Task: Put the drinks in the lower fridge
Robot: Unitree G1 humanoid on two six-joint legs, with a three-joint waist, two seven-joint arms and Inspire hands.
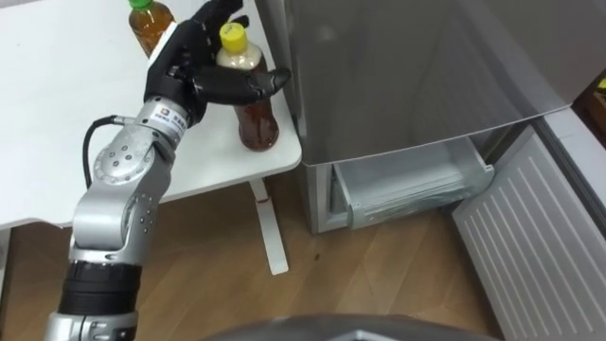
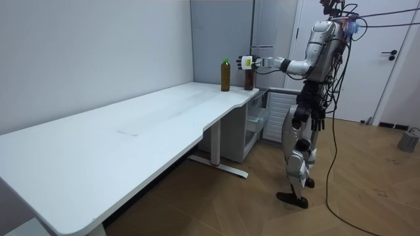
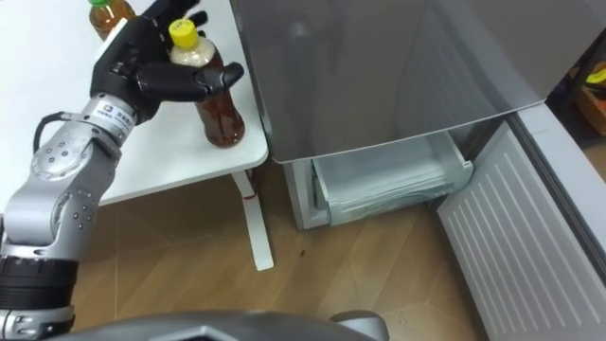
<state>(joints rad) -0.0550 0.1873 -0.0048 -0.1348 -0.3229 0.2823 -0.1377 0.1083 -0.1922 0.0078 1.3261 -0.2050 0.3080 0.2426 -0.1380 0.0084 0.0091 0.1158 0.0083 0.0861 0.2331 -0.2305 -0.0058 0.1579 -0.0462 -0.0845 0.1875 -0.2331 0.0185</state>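
- Nearest the head camera, the left arm rises from the lower left, and the left hand (image 1: 194, 66) is open and starting to close round the upper part of the yellow-capped bottle (image 1: 258, 123). The fingers are behind the neck and the thumb lies across the front, just under the cap (image 1: 232, 36).
- That bottle stands upright at the table's (image 1: 57, 114) corner, the one next to the fridge (image 1: 398, 76). Its base is on the tabletop, and brown drink fills the clear lower part.
- Just behind it, further in on the table, stands the green-capped bottle (image 1: 150, 24), also upright and holding brown drink. The two bottles are near each other but not touching, and the hand's back lies between them in the eye views.
- To the right of the table corner, the fridge's grey upper front is shut. Below it the lower compartment is open, with a pale, translucent drawer (image 1: 407, 180) in it.
- The lower door (image 1: 540, 237) is swung out to the right, showing its ribbed white inner side.
- Wood floor (image 1: 379, 275) lies under the table leg and in front of the fridge.
- The room view has the robot upright at the table's far end, beside the fridge, left arm stretched level to the bottles. Its right hand (image 2: 317, 115) hangs by the hip, and whether that hand is open or closed cannot be told.
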